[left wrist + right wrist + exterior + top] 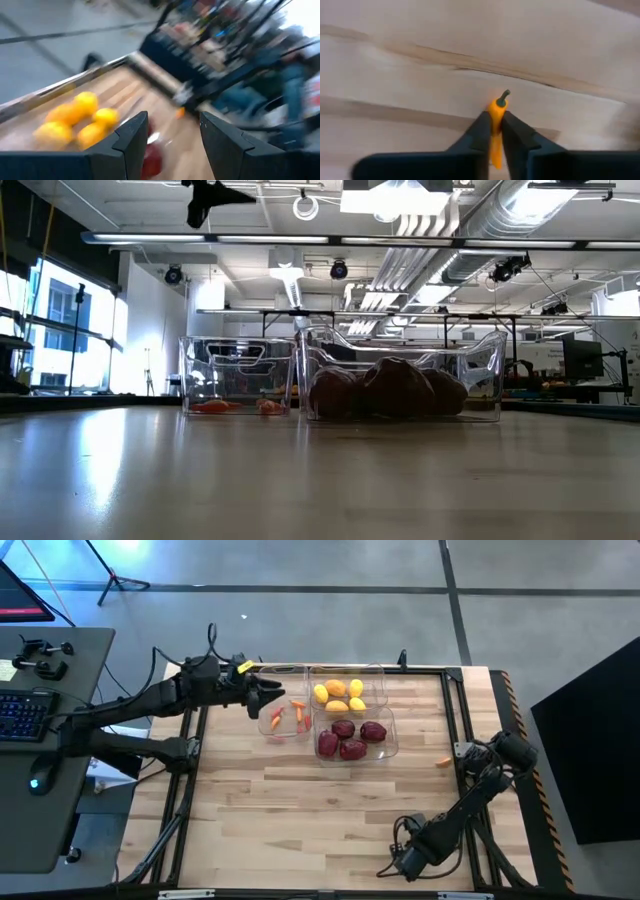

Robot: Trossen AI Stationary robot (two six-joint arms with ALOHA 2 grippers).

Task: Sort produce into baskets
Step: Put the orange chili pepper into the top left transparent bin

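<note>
Three clear bins stand at the table's far middle. One holds yellow and orange fruits (340,693), one holds dark red rounds (352,739), and the left bin (268,730) holds small red and orange peppers (280,717). My left gripper (268,700) is open and empty above the left bin's far left side; it also shows in the low view (208,202) and in its own wrist view (172,142). My right gripper (496,131) is shut on an orange pepper (443,762) at the table's right side. My right gripper pinches the orange pepper's body (495,116) between its two fingers. The fingers lie along the pepper, and its green stem end (505,94) sticks out past the fingertips. They come from above, pointing down at the table. Whether the pepper is off the wood, I cannot tell.
The bins stand close together; in the low view the red rounds (395,390) fill the near bin and the peppers (215,406) lie on the left bin's floor. Bare wood (300,820) spreads across the table's near half. A desk with a keyboard (25,712) stands left of the table.
</note>
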